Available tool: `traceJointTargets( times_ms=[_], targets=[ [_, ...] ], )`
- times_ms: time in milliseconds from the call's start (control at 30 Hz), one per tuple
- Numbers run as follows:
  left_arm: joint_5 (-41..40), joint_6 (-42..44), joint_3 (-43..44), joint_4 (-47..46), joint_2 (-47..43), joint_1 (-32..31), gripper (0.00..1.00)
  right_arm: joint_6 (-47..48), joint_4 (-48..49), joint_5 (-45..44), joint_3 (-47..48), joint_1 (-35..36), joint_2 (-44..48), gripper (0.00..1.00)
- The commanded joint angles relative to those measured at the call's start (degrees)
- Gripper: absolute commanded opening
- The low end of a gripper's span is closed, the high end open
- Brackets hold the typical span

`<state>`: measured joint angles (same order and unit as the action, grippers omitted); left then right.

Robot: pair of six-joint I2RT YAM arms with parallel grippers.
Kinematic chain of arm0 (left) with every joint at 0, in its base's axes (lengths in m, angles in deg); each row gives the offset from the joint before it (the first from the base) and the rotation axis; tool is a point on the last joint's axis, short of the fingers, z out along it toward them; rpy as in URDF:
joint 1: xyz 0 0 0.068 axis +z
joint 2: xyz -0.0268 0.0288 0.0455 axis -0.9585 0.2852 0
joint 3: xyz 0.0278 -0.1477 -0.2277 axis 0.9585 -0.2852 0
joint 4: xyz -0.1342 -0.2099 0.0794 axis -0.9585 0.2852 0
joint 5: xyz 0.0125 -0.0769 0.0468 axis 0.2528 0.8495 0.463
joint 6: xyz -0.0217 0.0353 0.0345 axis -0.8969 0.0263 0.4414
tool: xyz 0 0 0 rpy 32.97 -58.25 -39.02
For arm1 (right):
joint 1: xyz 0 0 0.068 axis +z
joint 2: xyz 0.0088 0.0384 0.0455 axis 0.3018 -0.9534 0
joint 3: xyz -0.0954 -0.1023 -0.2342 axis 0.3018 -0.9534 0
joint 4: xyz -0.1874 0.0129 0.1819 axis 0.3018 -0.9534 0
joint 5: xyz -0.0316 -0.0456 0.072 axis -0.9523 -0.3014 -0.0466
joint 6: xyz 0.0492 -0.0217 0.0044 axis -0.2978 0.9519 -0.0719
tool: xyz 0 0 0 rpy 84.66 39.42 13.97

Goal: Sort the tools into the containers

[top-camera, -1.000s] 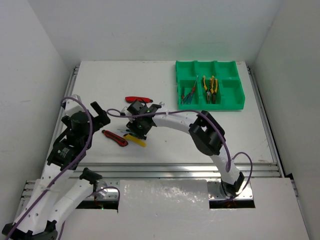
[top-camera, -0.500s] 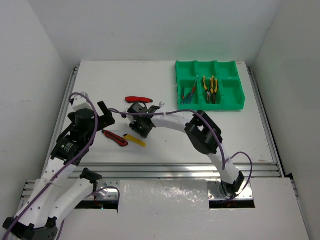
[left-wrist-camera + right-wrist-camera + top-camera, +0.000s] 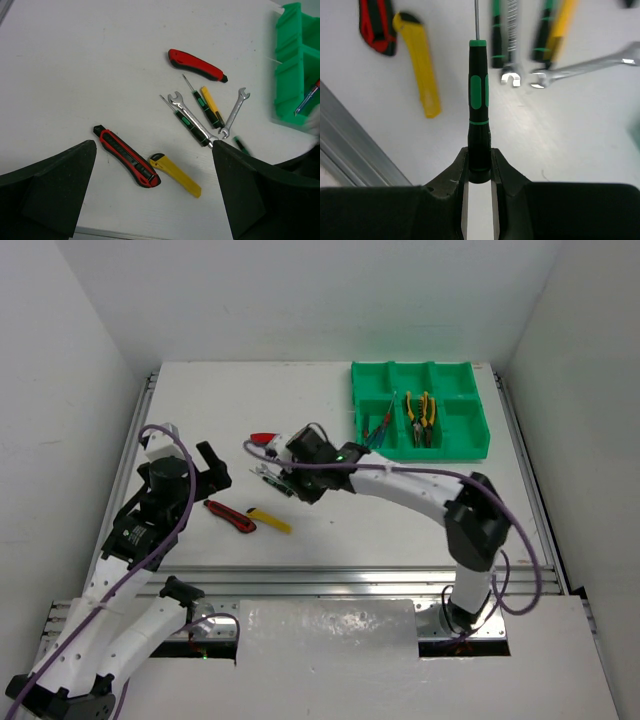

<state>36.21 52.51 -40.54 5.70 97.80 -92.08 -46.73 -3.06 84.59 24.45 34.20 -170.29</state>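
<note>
Counter (image 3: 420, 510): flat white top, boxed in by plain white walls at the left, back and right. Metal rails (image 3: 330, 580) run along its near edge and both sides.

Green tray (image 3: 440, 454): six compartments, set in the far right corner, close to the back wall and the right rail. Near middle compartment: yellow-handled pliers (image 3: 420, 415). Near left compartment: thin screwdrivers (image 3: 377, 430), leaning.

Loose cluster, left of centre: red knife (image 3: 196, 65) farthest out. A silver wrench (image 3: 192, 120) lies among a small yellow-and-black knife (image 3: 211, 105) and green-and-black screwdrivers, with a second wrench (image 3: 235, 112) just beside. Nearer the arms lie a red-and-black knife (image 3: 125, 162) and a yellow knife (image 3: 175, 175), ends almost touching.

Right tool (image 3: 479, 165): narrow, clamped on the butt of a green-and-black screwdriver (image 3: 478, 100), shaft pointing straight away, over the cluster.

Left tool (image 3: 212, 468): spread wide, nothing between its fingers, above the counter left of the knives.

Open room: bare counter from the cluster across to the right rail, in front of the tray; a bare stretch also at the far left
</note>
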Motion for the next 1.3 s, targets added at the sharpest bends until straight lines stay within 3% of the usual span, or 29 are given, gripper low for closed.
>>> traceJointTargets(
  times_ms=[0, 167, 300, 400, 567, 800, 1033, 1167, 1267],
  targets=[
    [0.45, 0.69, 0.04, -2.61, -0.95, 0.55, 1.00, -2.76, 0.34, -3.46, -2.03, -8.50, 9.21, 0.11],
    [1.16, 0.95, 0.04, -2.79, -1.04, 0.55, 1.00, -4.02, -0.72, -10.92, -1.87, -30.36, 10.22, 0.10],
    [2.12, 1.31, -0.13, -3.31, -0.86, 0.46, 1.00, -4.88, -2.13, -17.34, 3.31, -41.73, 3.55, 0.07],
    [2.83, 1.66, -0.22, -3.40, -0.16, 0.46, 1.00, -5.86, -0.55, -17.43, 5.16, -48.15, 1.08, 0.07],
    [4.93, 2.36, -0.40, -4.10, 0.63, 0.46, 1.00, -4.72, -1.76, -18.06, 11.74, -52.03, -6.21, 0.09],
    [6.08, 2.80, -0.48, -4.54, 0.89, 0.46, 1.00, -4.63, -2.39, -14.45, 13.08, -56.34, -11.41, 0.14],
    [7.05, 3.15, -0.31, -4.63, 1.86, 0.46, 1.00, -6.91, -4.06, -13.14, 15.19, -56.25, -10.02, 0.59],
    [6.96, 3.24, -0.40, -4.63, 1.60, 0.46, 1.00, -9.19, -4.94, -10.86, 14.06, -54.50, -4.75, 0.63],
    [4.78, 2.63, 0.13, -4.11, 1.16, 0.55, 1.00, -10.51, -0.14, -7.70, 7.83, -45.13, 4.89, 0.66]
  ],
)
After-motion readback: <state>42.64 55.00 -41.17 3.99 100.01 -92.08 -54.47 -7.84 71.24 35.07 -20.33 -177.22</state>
